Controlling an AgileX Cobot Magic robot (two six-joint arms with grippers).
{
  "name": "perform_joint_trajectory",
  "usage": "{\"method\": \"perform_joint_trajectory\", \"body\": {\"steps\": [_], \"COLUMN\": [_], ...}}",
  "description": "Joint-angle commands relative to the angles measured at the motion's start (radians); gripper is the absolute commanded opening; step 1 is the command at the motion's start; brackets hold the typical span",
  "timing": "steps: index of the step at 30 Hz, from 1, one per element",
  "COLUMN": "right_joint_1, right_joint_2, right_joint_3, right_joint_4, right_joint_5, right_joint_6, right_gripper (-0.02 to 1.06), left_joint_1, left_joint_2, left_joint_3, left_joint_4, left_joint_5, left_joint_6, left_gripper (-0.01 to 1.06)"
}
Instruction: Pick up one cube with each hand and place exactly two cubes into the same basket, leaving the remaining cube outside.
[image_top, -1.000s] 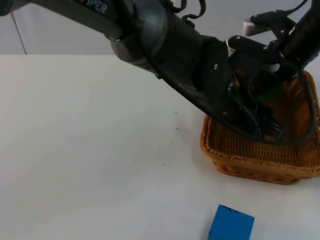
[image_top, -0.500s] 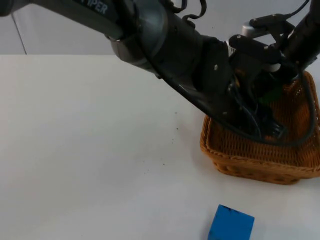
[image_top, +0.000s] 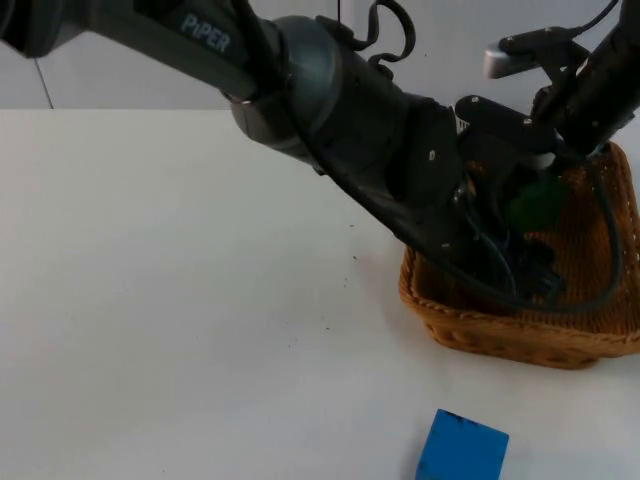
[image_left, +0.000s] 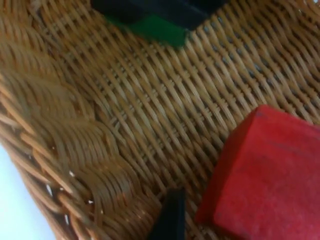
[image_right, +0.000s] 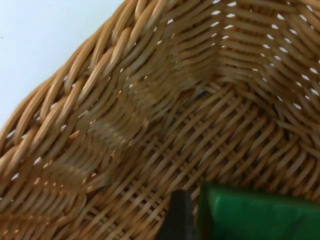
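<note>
White surface (image_top: 180, 300) carries the woven brown wicker basket (image_top: 480, 325), into which both arms reach. The left gripper (image_top: 530, 270) sits low inside; beside its fingertip lies the red cube (image_left: 265, 185), now released. The right gripper (image_top: 545, 195), above and beyond the left one, has released the green cube (image_right: 255, 217) on the basket floor. Both cubes look nearly delivered; only withdrawing remains. The blue cube (image_top: 462, 447) lies outside, well apart from both grippers. Basket walls crowd the two arms closely.
</note>
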Motion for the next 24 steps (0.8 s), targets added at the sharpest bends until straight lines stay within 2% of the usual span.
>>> {"method": "perform_joint_trajectory", "body": {"steps": [1, 10, 21, 24], "right_joint_1": [-0.004, -0.004, -0.004, -0.004], "right_joint_2": [-0.032, -0.192, -0.480, -0.549], "right_joint_3": [0.002, 0.002, 0.002, 0.002], "right_joint_4": [0.005, 0.005, 0.005, 0.005], "right_joint_5": [0.006, 0.052, 0.163, 0.201], "right_joint_6": [-0.003, -0.003, 0.021, 0.041], "right_gripper": [0.69, 0.69, 0.69, 0.69], "left_joint_1": [-0.003, -0.003, -0.003, -0.003], "left_joint_2": [-0.022, -0.112, -0.349, -0.416], "left_joint_3": [-0.006, -0.006, -0.006, -0.004], "left_joint_4": [0.002, 0.006, 0.021, 0.085], "left_joint_5": [0.001, 0.059, 0.187, 0.239], "left_joint_6": [0.000, 0.000, 0.000, 0.000], "left_gripper": [0.78, 0.78, 0.78, 0.78]}}
